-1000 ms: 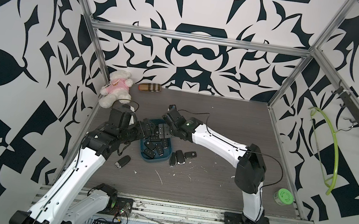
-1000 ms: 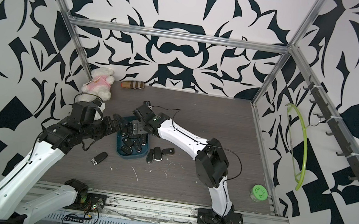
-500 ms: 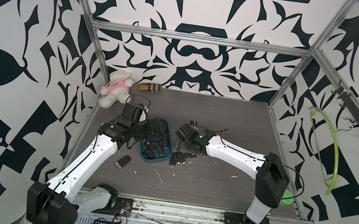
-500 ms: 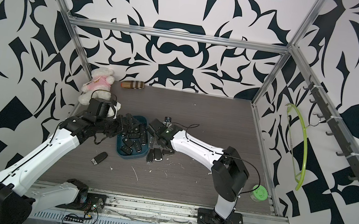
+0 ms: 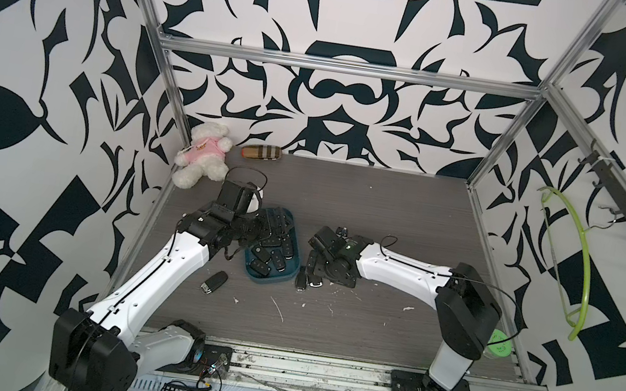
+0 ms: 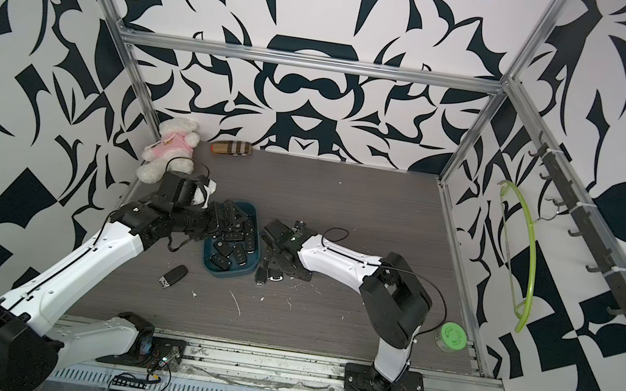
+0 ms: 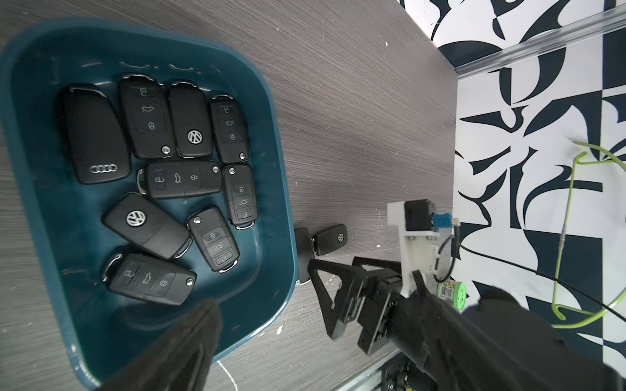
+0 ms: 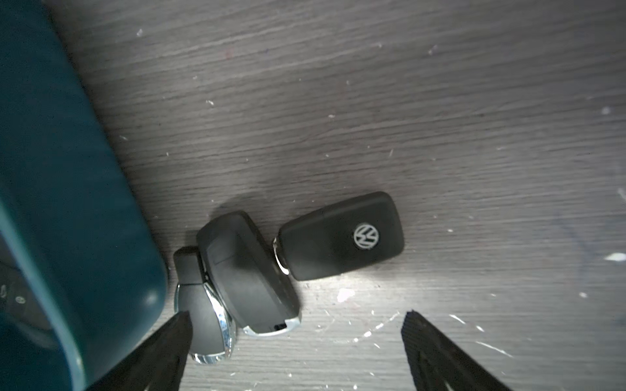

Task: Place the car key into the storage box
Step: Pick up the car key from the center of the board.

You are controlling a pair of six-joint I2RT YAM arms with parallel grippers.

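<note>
Your right gripper [image 8: 294, 320] hung low over the grey wood-grain tabletop [image 8: 440, 101], jaws spread wide and gripping nothing. Beneath it lay three keys in a tight cluster, just beside the right wall of the dark teal-blue, shallow plastic storage box [image 8: 50, 203]. They were a black Volkswagen-badged car key [image 8: 342, 237], a plain black flip key [image 8: 247, 270] touching its silver end, and a rounded silver-trimmed key [image 8: 203, 315] tucked partly under the flip key, nearest the box. One of the fingertips [image 8: 176, 328] overlapped the silver-trimmed key and the other stood over bare table. You could not tell from this view whether either touched anything.

In both top views the storage box [image 5: 269, 280] [image 6: 226, 274] sat left of centre on the table, between your two arms. Nine black car keys [image 7: 183, 179] lay flat inside it, packed close, one with an Audi badge.

Your left gripper [image 5: 255, 230] was over the far left part of the box, opened wide and empty. The left wrist view showed both of its fingers [image 7: 200, 331], one above the box wall and the other in front of your right arm.

A lone black fob with a silver end [image 5: 214, 282] lay on the table near the box's near-left corner, apart from it.
</note>
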